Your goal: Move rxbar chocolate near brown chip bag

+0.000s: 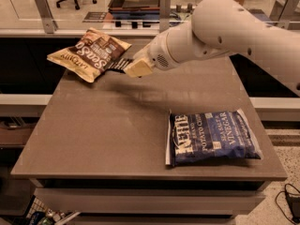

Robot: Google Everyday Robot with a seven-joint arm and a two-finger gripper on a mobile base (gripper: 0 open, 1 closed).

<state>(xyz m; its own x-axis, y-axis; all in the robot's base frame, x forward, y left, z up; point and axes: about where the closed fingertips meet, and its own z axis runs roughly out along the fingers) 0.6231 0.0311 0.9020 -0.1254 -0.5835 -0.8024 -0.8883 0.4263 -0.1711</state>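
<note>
My gripper [136, 69] is over the far left part of the table [103, 130], and its two pale fingers are closed on the right end of the rxbar chocolate [118, 64]. I cannot see any gap between them. The bar sticks out from the fingers to the left, with its long axis running nearly left to right and the free end pointing at the brown chip bag [86, 54]. This end already reaches the right edge of the bag (whether it touches the bag or only overlaps it from this view I cannot tell). I judge the bar is held a little above the surface, because a soft shadow lies on the table nearer to me. So the relation that counts is simple: the bag lies directly left of the jaws, along the same line as the bar. The next move needs only a short lowering and a release, without pushing more to the left. The blue chip bag [213, 136] lies well apart, at the near right.
</note>
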